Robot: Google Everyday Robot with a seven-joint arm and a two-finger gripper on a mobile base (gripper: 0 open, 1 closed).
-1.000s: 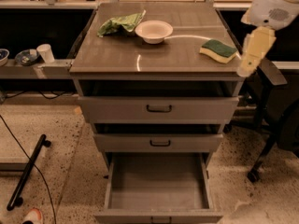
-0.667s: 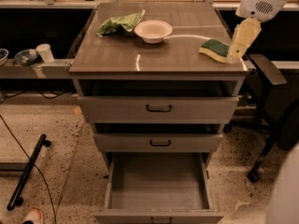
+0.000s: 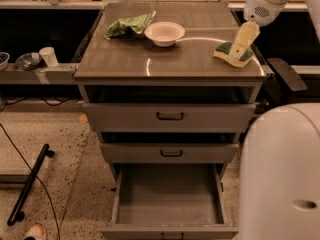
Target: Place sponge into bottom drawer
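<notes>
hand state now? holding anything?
Hand: above the sponge, near the right edge of the cabinet top. Whether it is open, closed or holding anything cannot be told.

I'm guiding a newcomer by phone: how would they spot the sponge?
On the grey cabinet top, look along the right edge, below the gripper. The sponge lies there: a small block, dark green over yellow, unlike the round white bowl and crumpled light green cloth farther left.
</notes>
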